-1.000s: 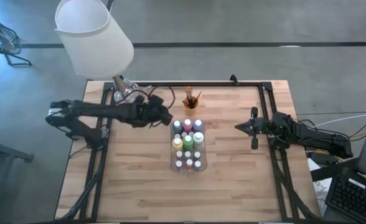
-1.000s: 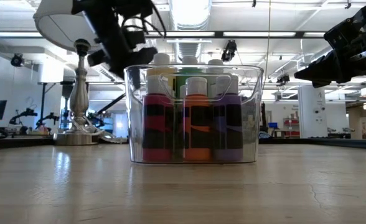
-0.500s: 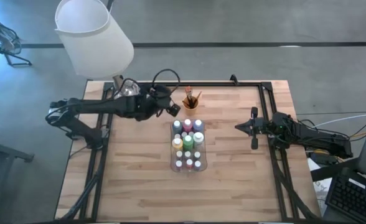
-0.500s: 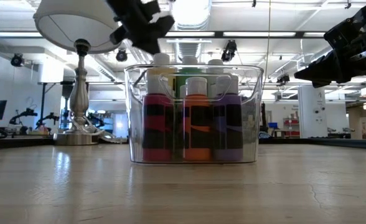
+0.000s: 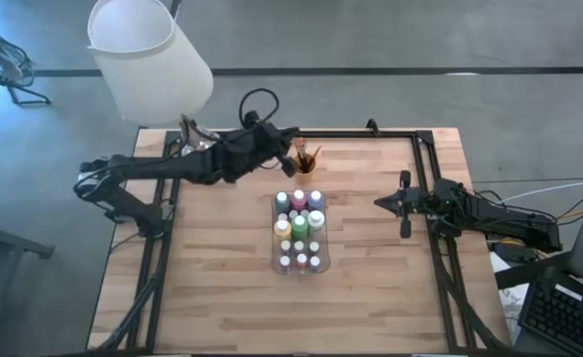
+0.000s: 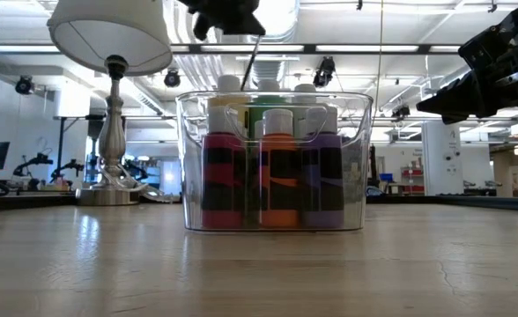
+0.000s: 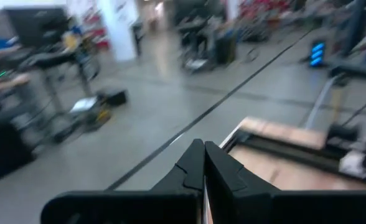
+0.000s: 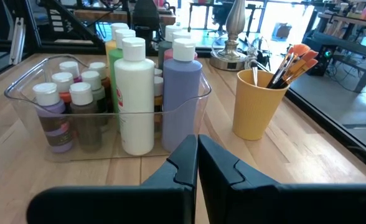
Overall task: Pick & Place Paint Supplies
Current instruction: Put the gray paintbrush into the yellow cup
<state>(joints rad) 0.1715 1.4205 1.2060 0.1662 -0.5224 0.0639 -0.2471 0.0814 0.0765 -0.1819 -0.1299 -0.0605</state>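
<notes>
**Left jaws clamped on a brush by the cup; right arm waiting off to the side**

From my station, the left arm (image 5: 173,171) reached across the back of the counter (image 5: 222,297), past the lamp (image 5: 148,59), and its jaws sat high up, just beside the small orange cup (image 5: 304,165). In the left wrist view the two fingers (image 7: 189,171) were pressed together with only a thin pale sliver between them. In the low view a thin dark paintbrush (image 6: 249,63) hung tilted from those jaws, so I read them as closed on it. Its lower end ran down behind the clear tray (image 6: 193,158), and I could not tell whether the tip was inside the cup.

The other brushes (image 8: 289,61) stood bristles-up in the cup, which sat near the tray's back end but apart from it. The paint bottles (image 5: 299,230) were all upright and packed inside the tray in the middle of the counter. The taller white-capped bottles were at the end nearest the cup and the smaller ones at the other end.

The right arm (image 5: 490,216) waited over the right side of the counter, well apart from the tray. Its jaws were shut on nothing and pointed toward the bottles.
</notes>
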